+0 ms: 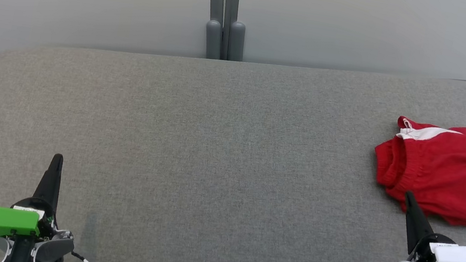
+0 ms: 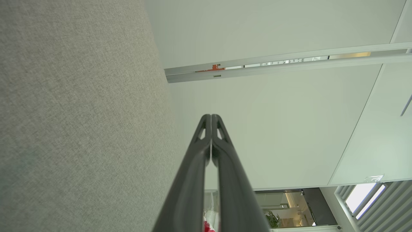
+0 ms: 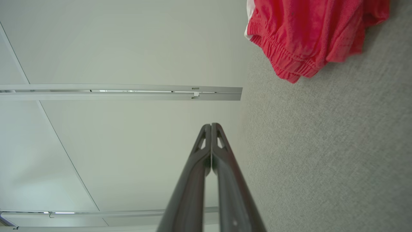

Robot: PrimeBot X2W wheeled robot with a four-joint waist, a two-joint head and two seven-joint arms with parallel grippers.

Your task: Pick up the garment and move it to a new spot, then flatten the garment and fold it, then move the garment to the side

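Note:
The garment [image 1: 449,170] is a pair of red shorts with a white stripe, lying bunched at the right side of the grey cushioned surface [image 1: 221,147]. It also shows at the top of the right wrist view as the garment [image 3: 309,35]. My right gripper [image 1: 409,197] is shut and empty, its tip just in front of the garment's near edge; in its own view the right gripper [image 3: 211,125] points past the cloth. Far to the left, my left gripper [image 1: 57,158] is shut and empty too; its own camera catches the left gripper [image 2: 211,116] with fingers pressed together.
A pale wall runs behind the surface, with a grey post [image 1: 226,14] at its middle. The surface's rounded corners fall away at far left and far right. Wide bare fabric stretches between the two grippers.

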